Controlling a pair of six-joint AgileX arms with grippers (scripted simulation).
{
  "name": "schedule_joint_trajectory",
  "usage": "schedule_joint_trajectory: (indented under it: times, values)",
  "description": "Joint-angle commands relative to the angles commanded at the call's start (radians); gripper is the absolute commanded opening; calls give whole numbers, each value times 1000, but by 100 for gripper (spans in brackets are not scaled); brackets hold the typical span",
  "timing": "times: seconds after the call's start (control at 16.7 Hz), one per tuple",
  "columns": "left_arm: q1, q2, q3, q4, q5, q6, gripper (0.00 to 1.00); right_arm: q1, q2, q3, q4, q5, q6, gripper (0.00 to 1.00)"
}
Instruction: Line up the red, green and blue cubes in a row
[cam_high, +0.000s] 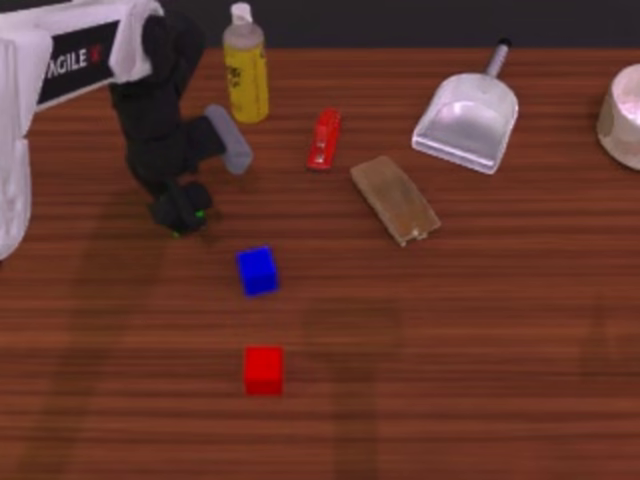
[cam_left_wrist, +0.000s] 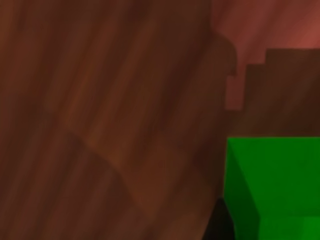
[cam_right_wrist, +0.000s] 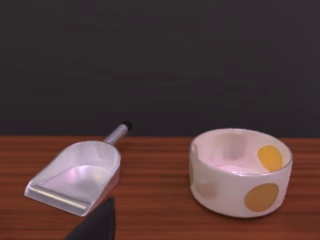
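Observation:
The blue cube (cam_high: 257, 271) lies left of the table's middle, with the red cube (cam_high: 263, 369) straight in front of it, nearer the front edge. Of the green cube, only slivers (cam_high: 200, 214) show under my left gripper (cam_high: 182, 214), behind and to the left of the blue cube. In the left wrist view the green cube (cam_left_wrist: 275, 185) fills the corner, and a dark finger (cam_left_wrist: 220, 222) lies against its side. My left gripper is shut on it. My right arm is out of the top view. A dark part of my right gripper (cam_right_wrist: 100, 222) shows in its wrist view.
A yellow bottle (cam_high: 245, 70) stands at the back, next to my left arm. A narrow red stapler-like object (cam_high: 323, 139), a brown block (cam_high: 394, 198) and a metal scoop (cam_high: 468, 118) lie behind the cubes. A spotted white bowl (cam_high: 623, 115) sits at the right edge.

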Motion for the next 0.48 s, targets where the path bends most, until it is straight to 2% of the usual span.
schedule_joint_trajectory:
  times: [0.3, 0.48]
  values:
    - [1, -21, 1, -15, 7, -6, 0, 0, 0, 0, 0, 0, 0, 100]
    - [9, -36, 63, -89, 8, -8, 0, 0, 0, 0, 0, 0, 0, 100]
